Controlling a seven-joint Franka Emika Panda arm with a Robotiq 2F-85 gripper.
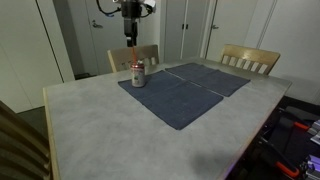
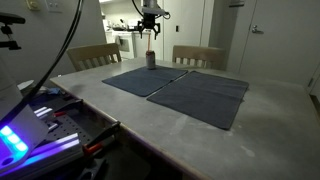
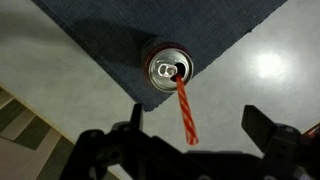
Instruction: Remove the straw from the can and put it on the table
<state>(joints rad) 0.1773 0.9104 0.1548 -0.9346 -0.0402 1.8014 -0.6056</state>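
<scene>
The silver-grey can (image 1: 138, 74) with red markings stands upright on the corner of a dark blue mat, seen in both exterior views (image 2: 151, 60). In the wrist view I look straight down on its top (image 3: 163, 68). The orange-red straw (image 3: 185, 108) stands in the can's opening and rises toward the camera. My gripper (image 3: 200, 125) is open, directly above the can (image 1: 130, 38) (image 2: 149, 28). The straw's upper end lies between the two fingers without touching either. The speckled grey table (image 1: 100, 130) surrounds the mat.
Two dark blue mats (image 1: 190, 90) (image 2: 180, 85) lie side by side on the table. Wooden chairs stand at the far side (image 1: 250, 60) (image 2: 95, 55). Bare tabletop (image 3: 250, 70) lies beside the can. Lit equipment sits beside the table (image 2: 40, 125).
</scene>
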